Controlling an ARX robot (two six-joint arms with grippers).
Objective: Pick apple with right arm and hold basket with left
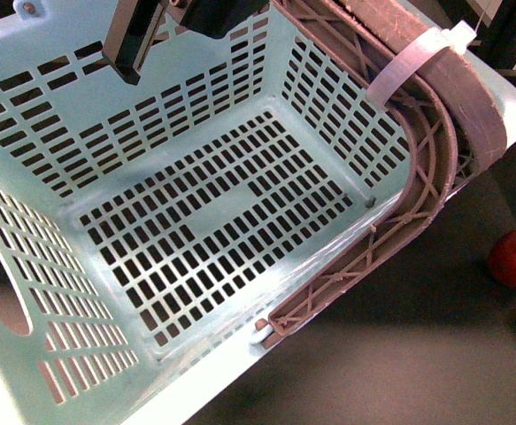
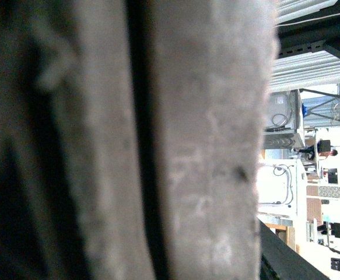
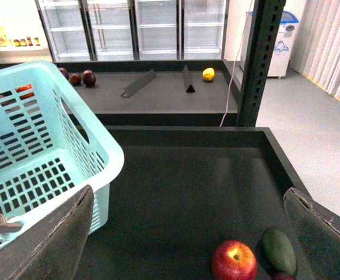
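Right wrist view: my right claw [image 3: 188,192] gapes wide; the glossy red round apple [image 3: 234,261] sits on the dark shelf [image 3: 181,186] just beside a green oval fruit [image 3: 279,249] that I might clip. Left claw [image 1: 132,53] at the mint slotted plastic basket [image 3: 41,146]: I cannot tell its grip.

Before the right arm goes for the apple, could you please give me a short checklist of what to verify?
1. Right tool open: ok, its fingers stand wide apart.
2. Apple reachable: ok, it lies uncovered on the dark shelf, outside the basket.
3. Room around the apple: not ok, a green fruit lies close beside it; whether they touch, cannot tell.
4. Left tool holding the basket: cannot tell; the front view shows it only at the far wall, and the left wrist view is a blur.
5. Basket ready to receive: ok, nothing lies in it.
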